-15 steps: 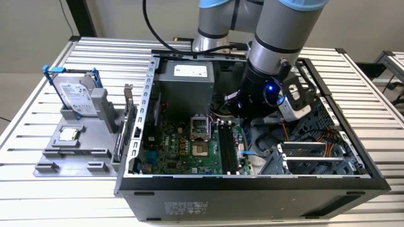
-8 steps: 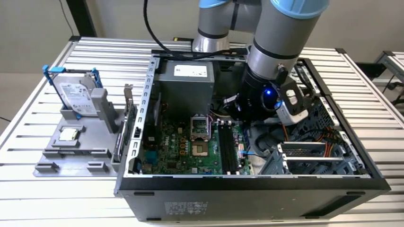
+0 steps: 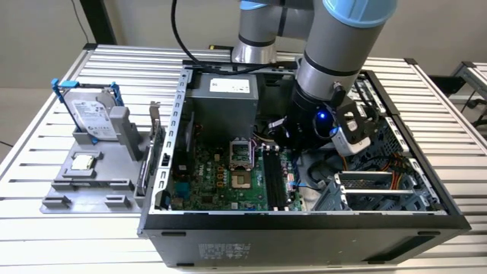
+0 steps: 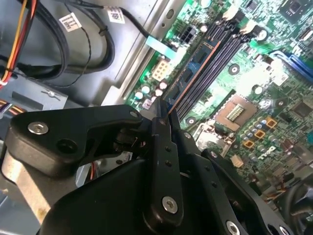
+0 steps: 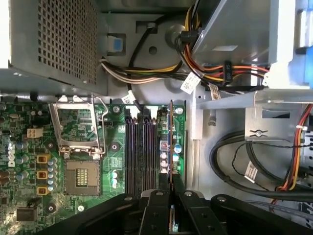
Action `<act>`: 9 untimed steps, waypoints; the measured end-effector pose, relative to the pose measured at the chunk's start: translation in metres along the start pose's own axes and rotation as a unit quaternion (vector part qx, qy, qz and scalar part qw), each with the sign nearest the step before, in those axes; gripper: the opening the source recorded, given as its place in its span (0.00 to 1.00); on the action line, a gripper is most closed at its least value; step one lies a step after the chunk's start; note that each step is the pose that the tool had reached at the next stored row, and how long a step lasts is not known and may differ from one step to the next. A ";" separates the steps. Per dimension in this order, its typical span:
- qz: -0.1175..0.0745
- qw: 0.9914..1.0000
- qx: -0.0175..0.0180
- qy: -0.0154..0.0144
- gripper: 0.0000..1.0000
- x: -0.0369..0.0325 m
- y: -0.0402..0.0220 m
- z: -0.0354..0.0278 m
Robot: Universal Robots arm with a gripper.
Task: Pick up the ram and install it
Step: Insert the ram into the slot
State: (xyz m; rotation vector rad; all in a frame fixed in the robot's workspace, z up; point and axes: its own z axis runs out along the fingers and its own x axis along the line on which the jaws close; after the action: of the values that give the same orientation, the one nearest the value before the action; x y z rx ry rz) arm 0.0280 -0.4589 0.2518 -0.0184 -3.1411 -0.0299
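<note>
Gripper (image 5: pixel 171 196) clamps the ram (image 5: pixel 170 142) edge-on, above the motherboard's black slots (image 5: pixel 142 152). Judgement: keep it upright, aligned along one slot, then press evenly.

A ribbed, pale metal counter (image 3: pixel 45 228) of long parallel slats fills the exterior view, evenly lit. Behind it stands a plain beige wall (image 3: pixel 38 40) with a dark upright post (image 3: pixel 99 21). At the exterior view's right edge sits part of another slatted counter (image 3: pixel 473 74).
</note>
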 end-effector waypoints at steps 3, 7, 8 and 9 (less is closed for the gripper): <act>0.000 1.000 0.000 0.000 0.00 0.0044 -0.0036 0.0002; 0.000 1.000 0.000 0.000 0.00 0.0078 -0.0078 0.0004; 0.000 1.000 0.000 0.000 0.00 0.0078 -0.0083 0.0005; 0.000 1.000 0.000 0.000 0.00 0.0079 -0.0087 0.0006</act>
State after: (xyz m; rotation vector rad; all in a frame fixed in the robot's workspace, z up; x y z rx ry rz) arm 0.0200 -0.4676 0.2511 -0.0188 -3.1406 -0.0301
